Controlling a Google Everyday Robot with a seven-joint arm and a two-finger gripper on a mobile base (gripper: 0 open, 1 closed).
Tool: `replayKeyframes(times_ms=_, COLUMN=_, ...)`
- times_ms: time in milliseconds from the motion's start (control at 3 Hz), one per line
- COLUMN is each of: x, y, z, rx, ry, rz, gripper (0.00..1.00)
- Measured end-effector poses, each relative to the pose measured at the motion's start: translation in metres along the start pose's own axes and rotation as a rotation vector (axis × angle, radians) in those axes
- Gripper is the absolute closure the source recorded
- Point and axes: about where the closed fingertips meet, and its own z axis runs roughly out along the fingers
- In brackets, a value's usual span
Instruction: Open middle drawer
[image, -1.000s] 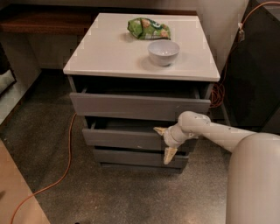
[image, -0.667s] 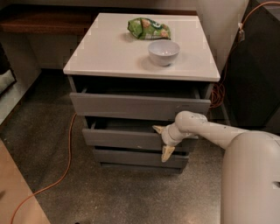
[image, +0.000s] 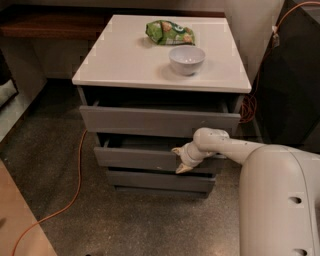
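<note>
No legible text, brand, number or sign. Printed pattern on green snack bag lying on white cabinet top, lettering not readable. Gripper against right part of middle drawer front, no readable marking on either.

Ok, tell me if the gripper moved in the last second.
Yes: the gripper edged left across the middle drawer, judged against the white cabinet top.

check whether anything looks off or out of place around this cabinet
Nothing is spilled or broken. The top drawer stands ajar as well as the middle drawer, and the gripper sits against the middle drawer's front, right of its centre in the view. An orange cable trails loose across the floor.
</note>
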Motion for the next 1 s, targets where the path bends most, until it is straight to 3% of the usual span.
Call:
replayKeyframes(times_ms=333, x=-0.004, y=0.008, z=-0.005, rx=-0.001, ry=-0.006, rz=-0.003, gripper=0.69)
replayKeyframes(times_ms=667, x=-0.010, y=0.032, z=-0.019, rx=-0.006, ry=-0.019, rz=-0.007, gripper=0.98)
replayKeyframes(times_ms=1000, x=-0.015, y=0.055, z=-0.026, rx=-0.023, ry=-0.035, rz=-0.004, gripper=1.00)
